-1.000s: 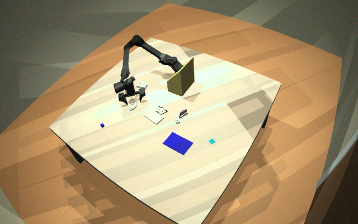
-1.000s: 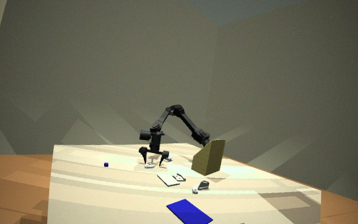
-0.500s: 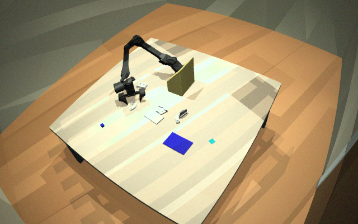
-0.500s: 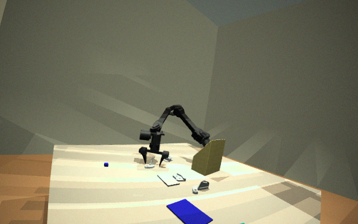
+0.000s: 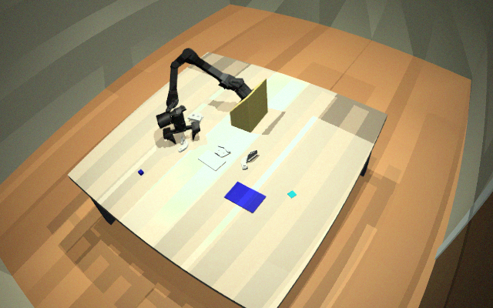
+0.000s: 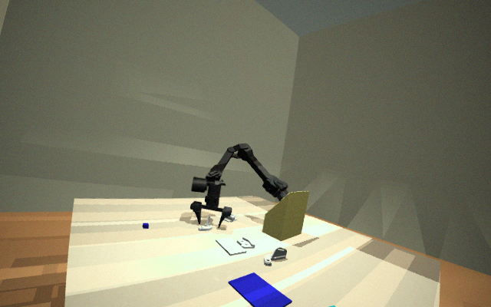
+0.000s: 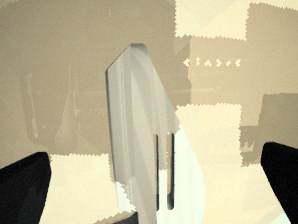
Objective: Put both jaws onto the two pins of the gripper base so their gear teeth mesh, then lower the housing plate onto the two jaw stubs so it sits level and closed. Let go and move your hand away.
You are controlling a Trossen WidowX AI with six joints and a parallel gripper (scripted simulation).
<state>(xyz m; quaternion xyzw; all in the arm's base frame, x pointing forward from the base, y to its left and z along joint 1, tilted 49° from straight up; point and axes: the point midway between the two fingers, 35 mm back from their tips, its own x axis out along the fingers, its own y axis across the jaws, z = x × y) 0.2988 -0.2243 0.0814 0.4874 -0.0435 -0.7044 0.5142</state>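
My gripper (image 5: 184,141) (image 6: 209,226) (image 7: 160,160) points down with its fingers wide open and empty. A white jaw (image 5: 183,146) (image 6: 205,228) (image 7: 142,110) lies low between and below the fingertips; the wrist view shows its upright blade with two slots. The other jaw (image 5: 252,155) (image 6: 280,254) lies on the table, its side dark in shade. A flat white plate (image 5: 211,161) (image 6: 229,246) lies between the jaws, with a raised white part (image 5: 222,151) (image 6: 245,243) at its end. A small white piece (image 5: 196,116) (image 6: 230,218) lies behind the gripper. Which is base or housing plate, I cannot tell.
An olive upright block (image 5: 250,109) (image 6: 288,219) stands beside the arm's base. A blue sheet (image 5: 245,197) (image 6: 258,289) and a cyan square (image 5: 292,194) lie towards the front. A small blue cube (image 5: 141,172) (image 6: 146,226) lies to the left.
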